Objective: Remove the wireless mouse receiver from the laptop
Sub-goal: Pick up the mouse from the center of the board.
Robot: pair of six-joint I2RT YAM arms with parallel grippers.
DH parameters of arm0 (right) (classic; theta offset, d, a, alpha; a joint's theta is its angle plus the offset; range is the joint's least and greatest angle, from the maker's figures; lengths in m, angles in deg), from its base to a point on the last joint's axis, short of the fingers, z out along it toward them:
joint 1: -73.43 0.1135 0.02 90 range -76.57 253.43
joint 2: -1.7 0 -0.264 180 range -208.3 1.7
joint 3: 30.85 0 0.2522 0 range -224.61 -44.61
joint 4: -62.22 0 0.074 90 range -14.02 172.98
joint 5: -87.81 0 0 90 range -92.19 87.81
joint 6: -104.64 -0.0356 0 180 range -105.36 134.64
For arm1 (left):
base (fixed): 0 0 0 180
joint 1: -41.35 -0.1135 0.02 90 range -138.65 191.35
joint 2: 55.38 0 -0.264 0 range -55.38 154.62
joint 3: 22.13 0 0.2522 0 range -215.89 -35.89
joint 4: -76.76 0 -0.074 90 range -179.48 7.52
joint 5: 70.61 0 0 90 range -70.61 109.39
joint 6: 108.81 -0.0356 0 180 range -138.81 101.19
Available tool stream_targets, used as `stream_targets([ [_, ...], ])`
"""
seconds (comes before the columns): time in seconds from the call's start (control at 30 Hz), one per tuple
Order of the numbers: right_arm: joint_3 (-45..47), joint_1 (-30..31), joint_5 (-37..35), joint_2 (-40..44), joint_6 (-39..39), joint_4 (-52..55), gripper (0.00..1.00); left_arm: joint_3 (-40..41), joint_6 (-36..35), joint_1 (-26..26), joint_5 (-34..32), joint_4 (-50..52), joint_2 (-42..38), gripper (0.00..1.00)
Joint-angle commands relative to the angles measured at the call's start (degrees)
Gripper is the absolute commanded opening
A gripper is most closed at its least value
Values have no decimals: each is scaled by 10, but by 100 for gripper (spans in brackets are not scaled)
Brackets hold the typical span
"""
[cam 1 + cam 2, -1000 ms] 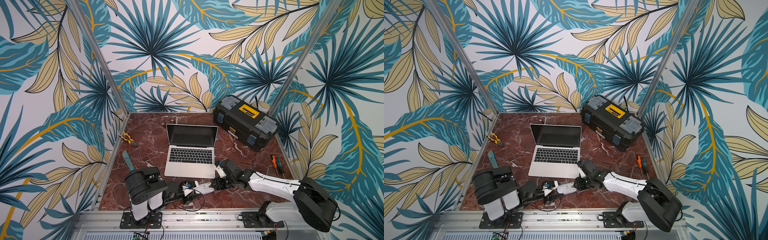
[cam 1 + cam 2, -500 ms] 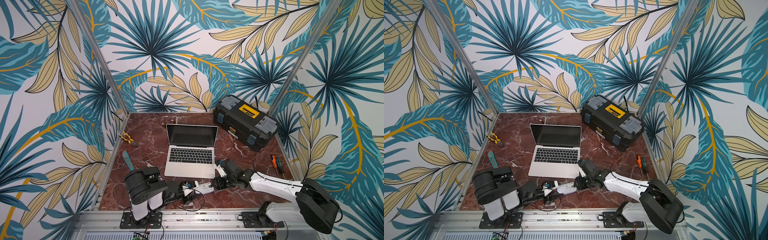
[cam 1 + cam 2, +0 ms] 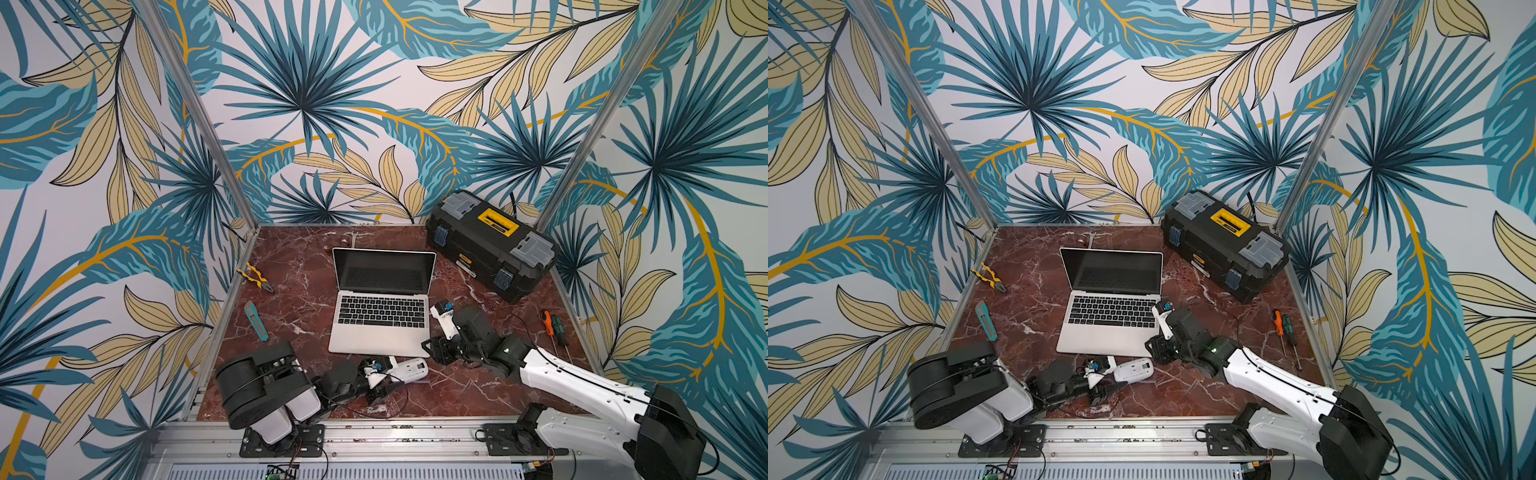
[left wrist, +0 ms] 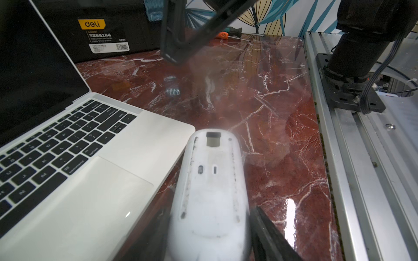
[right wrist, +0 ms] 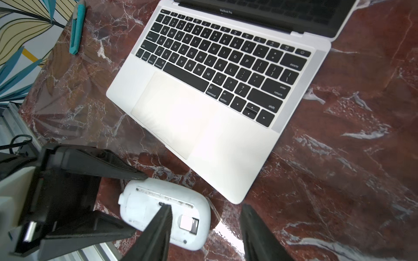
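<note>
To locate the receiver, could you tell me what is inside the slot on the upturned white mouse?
The receiver lies in it, black cap and metal plug showing. The left gripper covers the rear of the mouse.

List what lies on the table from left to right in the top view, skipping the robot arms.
utility knife → laptop → toolbox → screwdrivers. Pliers and mouse left out: they overlap the knife and the laptop.

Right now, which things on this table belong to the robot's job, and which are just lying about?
Job: laptop; small receiver, lying in the slot of the white mouse, underside up.
Lying about: black toolbox; pliers; utility knife; two screwdrivers.
</note>
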Motion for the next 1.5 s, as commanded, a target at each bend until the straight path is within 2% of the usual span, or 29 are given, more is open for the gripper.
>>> stream_targets([
  [0.0,26,1,-10,14,2,-6,55,-47,17,5,-15,193,-87,42],
  [0.13,31,1,-12,30,14,-15,55,-103,29,5,-8,398,-199,40],
  [0.27,26,1,-9,73,56,-31,55,-117,44,5,-3,448,-260,39],
  [0.43,17,1,11,153,133,-56,56,-146,52,5,8,521,-271,39],
  [0.5,23,1,32,187,166,-68,58,-152,58,5,12,533,-275,38],
  [0.67,43,3,140,233,254,-78,62,-170,83,4,12,553,-302,38],
  [0.9,24,7,220,259,423,9,68,-206,93,-1,15,636,-331,38],
  [1.03,48,13,237,275,492,24,72,-196,109,-5,16,627,-364,38],
  [1.17,84,18,234,286,522,-11,73,-198,122,-7,19,634,-387,38],
  [1.47,91,44,175,244,544,-76,73,-206,145,-8,30,631,-404,38],
])
